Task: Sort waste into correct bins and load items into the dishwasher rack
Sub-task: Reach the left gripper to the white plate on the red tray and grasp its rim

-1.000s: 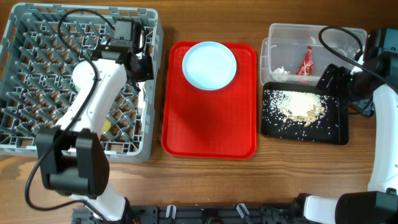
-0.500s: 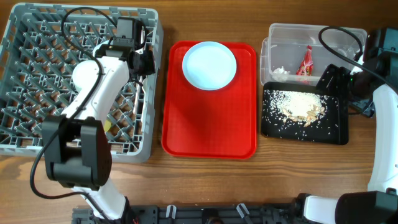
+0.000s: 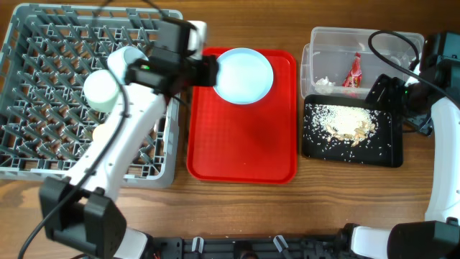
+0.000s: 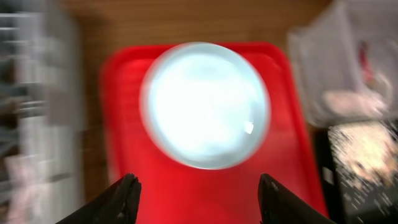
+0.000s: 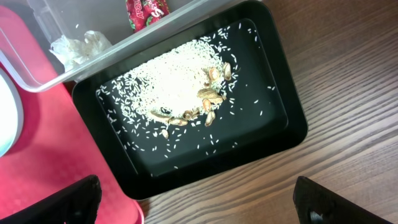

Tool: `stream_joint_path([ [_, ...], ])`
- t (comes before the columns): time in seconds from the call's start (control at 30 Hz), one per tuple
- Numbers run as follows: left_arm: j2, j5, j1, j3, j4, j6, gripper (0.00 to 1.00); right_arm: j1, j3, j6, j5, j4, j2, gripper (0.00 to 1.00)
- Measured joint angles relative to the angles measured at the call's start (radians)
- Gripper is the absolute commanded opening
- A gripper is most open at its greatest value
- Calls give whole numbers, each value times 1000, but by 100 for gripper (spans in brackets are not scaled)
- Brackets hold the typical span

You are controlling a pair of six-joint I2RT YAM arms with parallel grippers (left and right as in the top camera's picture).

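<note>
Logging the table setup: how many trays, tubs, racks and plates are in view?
2 trays: red tray, black tray
1 tub
1 rack
1 plate
Total: 5

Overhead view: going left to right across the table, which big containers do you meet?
Dishwasher rack → red tray → black tray. The clear tub is left out, since it lies behind the black tray over much the same span.
</note>
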Motion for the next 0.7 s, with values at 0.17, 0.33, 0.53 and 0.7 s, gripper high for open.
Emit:
stream_joint_path([
  [0.17, 80, 7, -110, 0, 95, 0, 72, 0, 0, 0, 0, 0, 0, 100],
  [0.33, 197, -14, -180, 0, 190, 14, 72, 0, 0, 0, 0, 0, 0, 100],
  [0.53, 321, -25, -235, 0, 259, 85, 69, 0, 0, 0, -7, 0, 0, 100],
  [0.7, 409, -37, -254, 0, 293, 140, 65, 0, 0, 0, -8, 0, 0, 100],
])
